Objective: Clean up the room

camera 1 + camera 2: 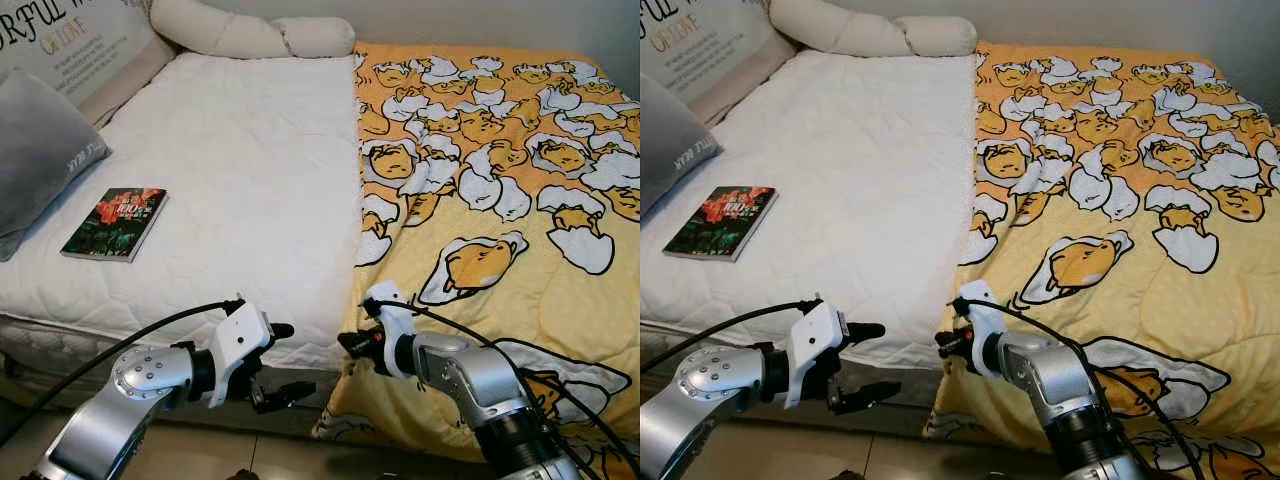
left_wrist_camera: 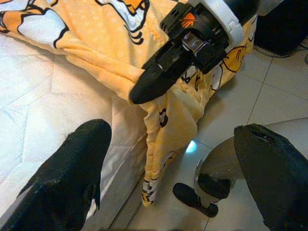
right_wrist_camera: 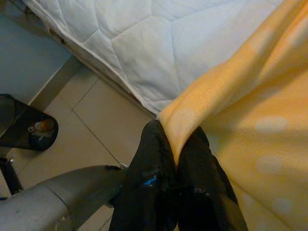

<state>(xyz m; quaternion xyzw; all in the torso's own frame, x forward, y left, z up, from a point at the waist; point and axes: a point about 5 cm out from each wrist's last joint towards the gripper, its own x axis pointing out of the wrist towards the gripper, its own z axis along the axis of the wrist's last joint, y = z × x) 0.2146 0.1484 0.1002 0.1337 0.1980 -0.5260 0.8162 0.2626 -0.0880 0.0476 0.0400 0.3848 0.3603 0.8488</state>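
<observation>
Nearest the camera, the right gripper point(image 1: 352, 343) sits at the foot edge of the bed, its two black fingers point(image 3: 159, 187) clenched on a fold of the yellow blanket point(image 1: 500, 200). The pinch is right at the blanket's near left corner, where the cloth drops over the mattress point(image 1: 240, 170) edge toward the floor point(image 2: 269, 91). From that grip the blanket runs away and to the right, covering the right half of the bed up to the head end. Its free left edge lies along the middle of the bed, near to far, so that is the long line any pull has to follow.

Just to the left, and close by but not touching, the left gripper point(image 1: 282, 362) hangs below the mattress edge with its fingers spread and nothing between them. It points across at the right gripper and the hanging corner. The right arm has the blanket; the left is nearer the bare white side.

My reading is that the coming move turns on direction: the uncovered mattress lies to the left of the held corner, so spreading the blanket means carrying that corner leftward across the bed.

Further up on the bare half, a book point(image 1: 115, 223) lies flat near the left edge, well apart from both grippers, beside a grey pillow point(image 1: 35, 150). A long cream bolster point(image 1: 250, 35) lies across the head end. A black bin stands on the floor.
</observation>
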